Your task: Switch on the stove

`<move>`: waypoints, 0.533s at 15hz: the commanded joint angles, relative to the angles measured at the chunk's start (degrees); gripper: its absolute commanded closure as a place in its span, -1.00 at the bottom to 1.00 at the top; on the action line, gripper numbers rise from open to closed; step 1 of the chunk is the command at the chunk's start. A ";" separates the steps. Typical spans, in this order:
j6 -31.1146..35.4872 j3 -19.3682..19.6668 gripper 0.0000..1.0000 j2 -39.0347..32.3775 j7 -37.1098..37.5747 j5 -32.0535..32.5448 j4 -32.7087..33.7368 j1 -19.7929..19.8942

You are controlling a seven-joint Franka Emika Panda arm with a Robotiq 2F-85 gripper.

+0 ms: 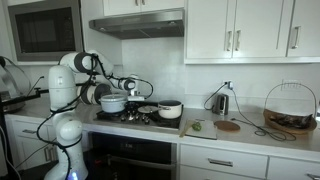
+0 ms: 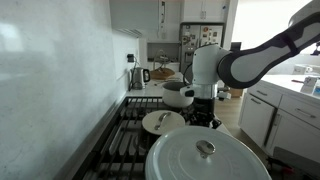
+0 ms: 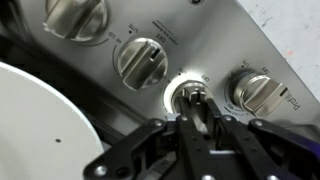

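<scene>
The fingers (image 3: 213, 118) are clamped on a small knob (image 3: 192, 97) of the stove's control panel (image 3: 235, 40), one on each side of its grip; a bright ring glows around that knob, while the neighbouring knobs (image 3: 142, 60) (image 3: 258, 90) show no such light. I judge the task to be in its middle: the grasp is made, and the glow may mean that the turn has begun, but how far the knob stands from its off mark cannot be read; no flame shows on the stove (image 1: 135, 117) in either exterior view, so the turning to ignition seems left to do. In both exterior views the stove (image 2: 125, 135) lies between stretches of worktop (image 1: 250, 135), with the arm (image 2: 260, 55) reaching down to its front edge. On the grates stand a white pot (image 1: 113, 102) and a flat white lid with a metal handle; a large white lidded pot (image 2: 205, 155) fills the foreground of an exterior view; a white rounded surface (image 3: 30, 120) lies close beside the fingers in the wrist view and leaves little room on that side for the wrist to swing. Farther off, a kettle (image 1: 222, 102) and a brown basket (image 1: 290, 110) stand well apart on the worktop; the range hood (image 1: 137, 25) hangs above.
</scene>
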State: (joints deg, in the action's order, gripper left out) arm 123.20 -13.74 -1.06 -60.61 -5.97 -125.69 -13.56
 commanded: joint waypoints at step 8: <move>-4.43 -0.76 0.90 -2.83 -5.16 3.78 -0.94 -0.54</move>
State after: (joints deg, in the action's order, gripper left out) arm 122.24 -14.14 -1.60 -62.88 -3.61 -124.84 -13.96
